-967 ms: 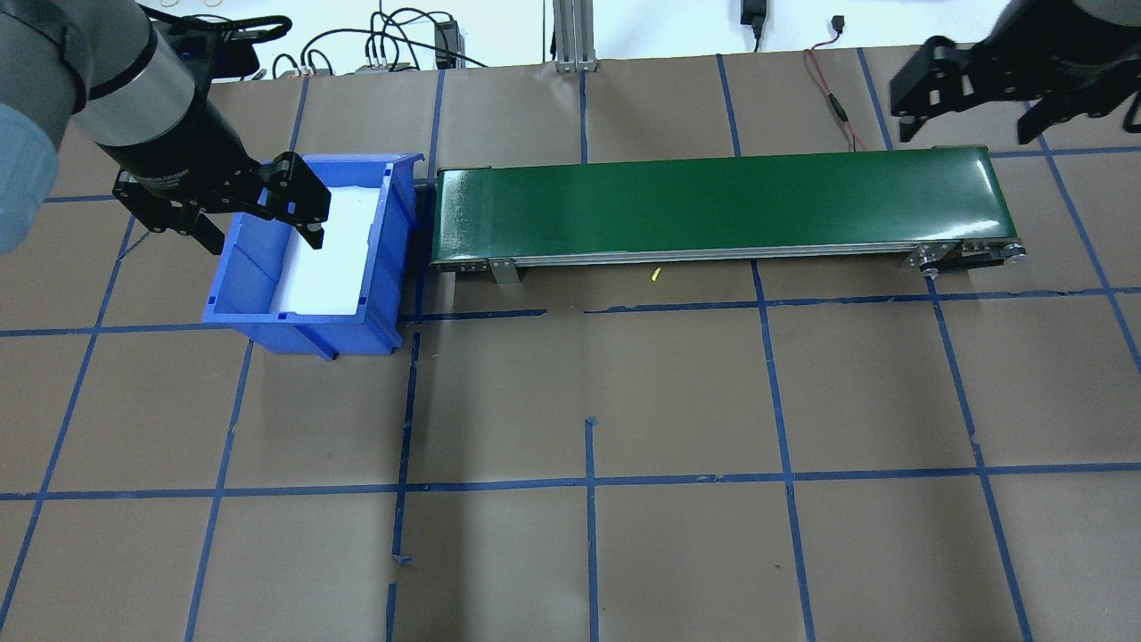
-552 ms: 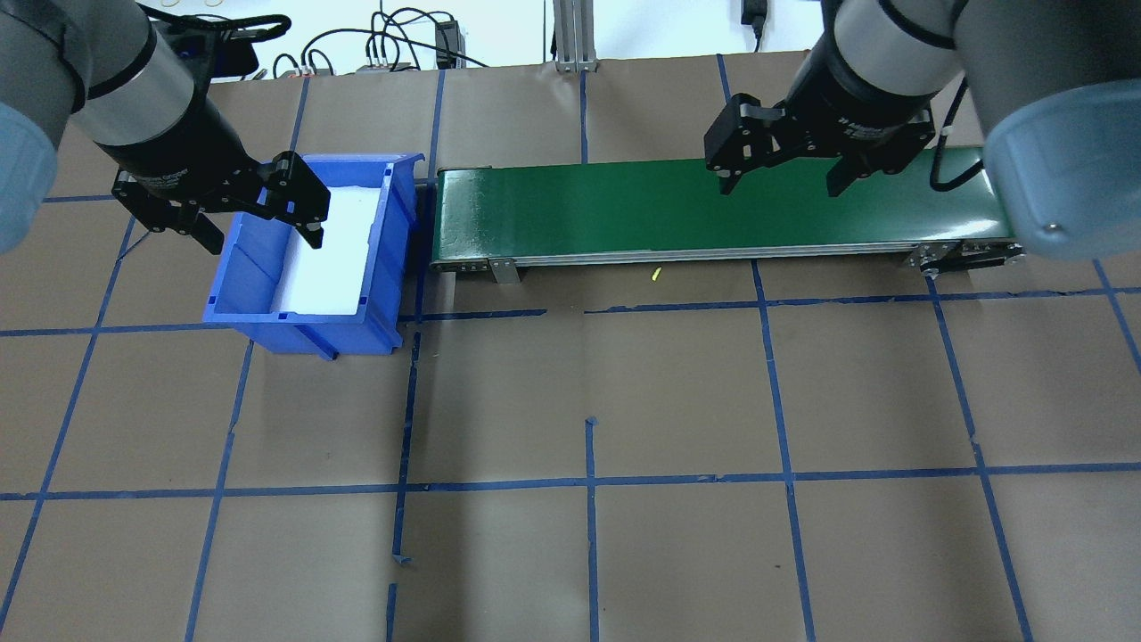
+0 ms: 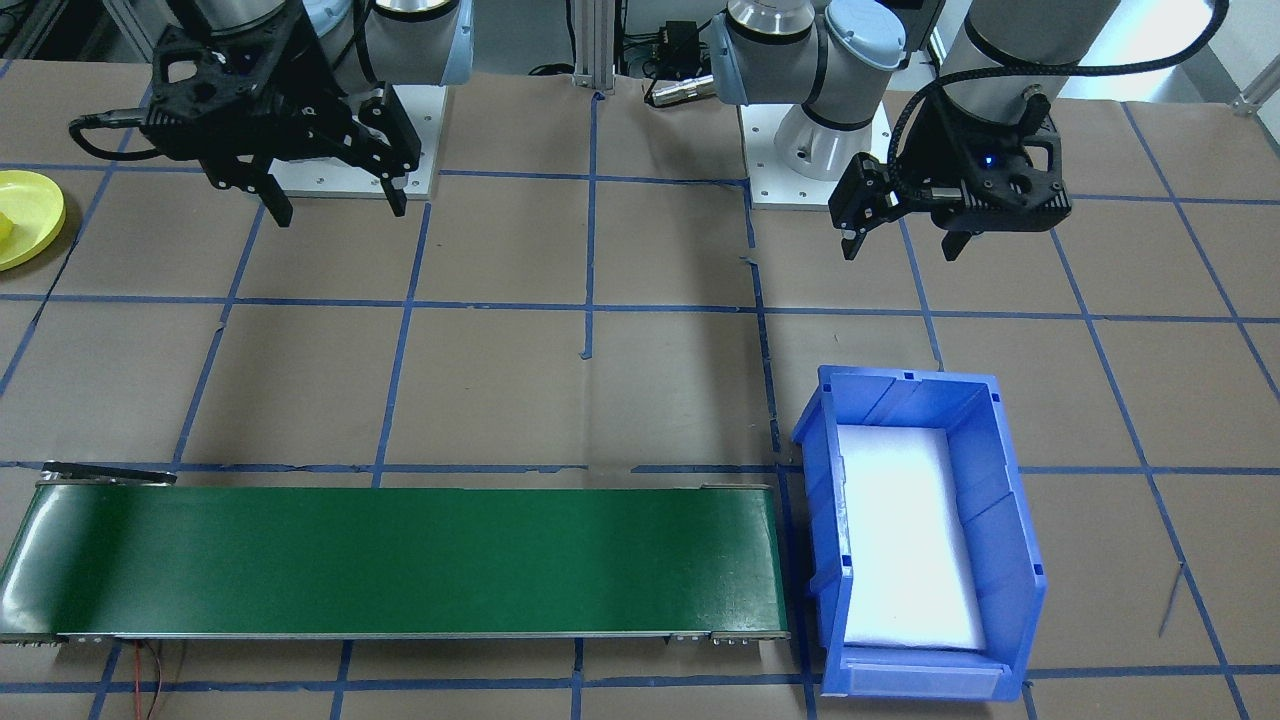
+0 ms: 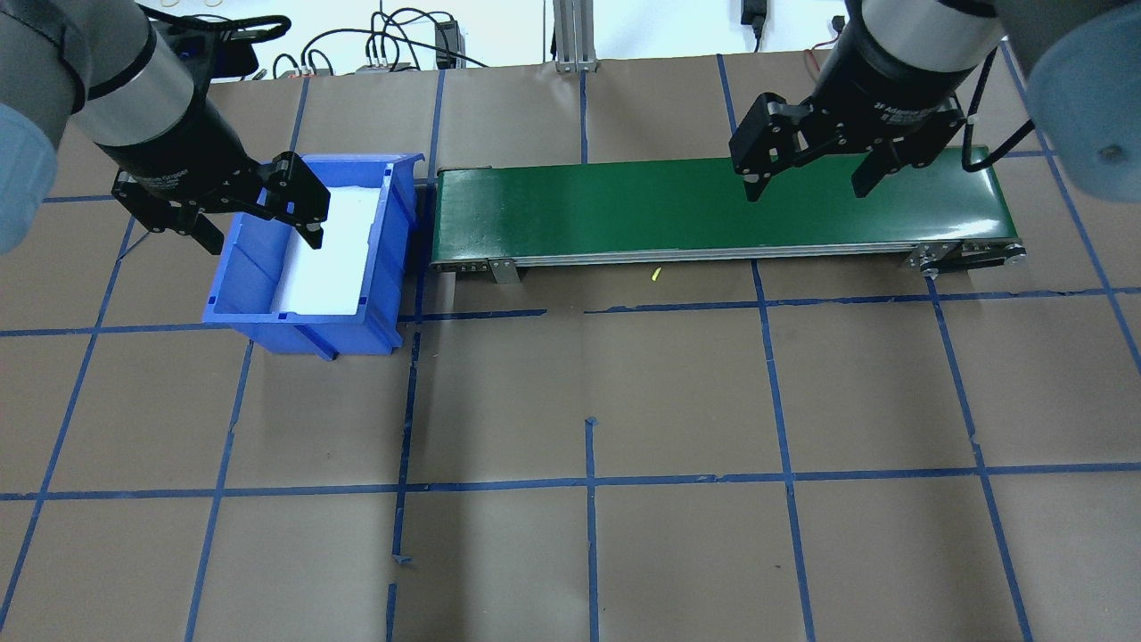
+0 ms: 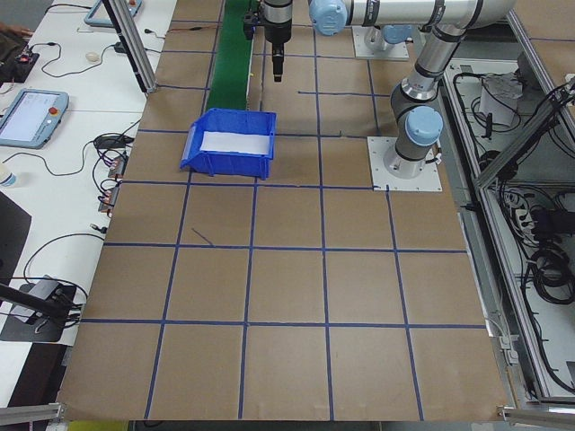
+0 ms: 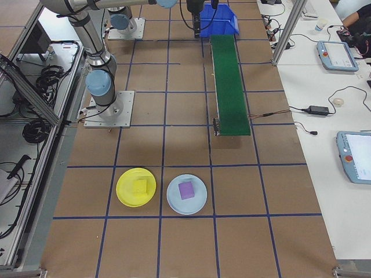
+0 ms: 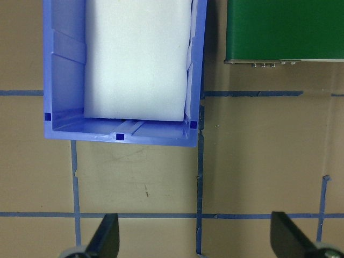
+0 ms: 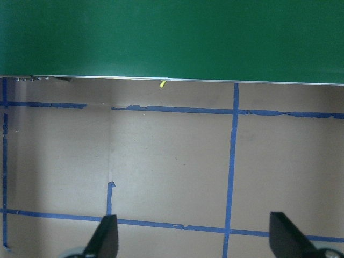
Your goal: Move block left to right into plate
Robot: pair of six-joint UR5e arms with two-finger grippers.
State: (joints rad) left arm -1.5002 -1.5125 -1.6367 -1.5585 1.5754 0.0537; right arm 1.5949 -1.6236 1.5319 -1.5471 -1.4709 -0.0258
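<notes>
The yellow plate lies on the table well past the conveyor's end, with a yellow cube resting on it. It also shows at the edge of the front-facing view as the yellow plate. A purple cube sits on a pale blue plate beside it. My left gripper hangs open over the table in front of the blue bin, holding nothing. Above the table in front of the green conveyor belt, my right gripper is open and empty.
The blue bin holds only a white foam liner and stands at the belt's left end. A tiny yellow scrap lies on the brown paper by the belt. Cables run along the table's far edge.
My right arm swung in from the far right corner to above the table in front of the belt, then drifted slightly right. The left arm has stayed still over the table in front of the bin.
</notes>
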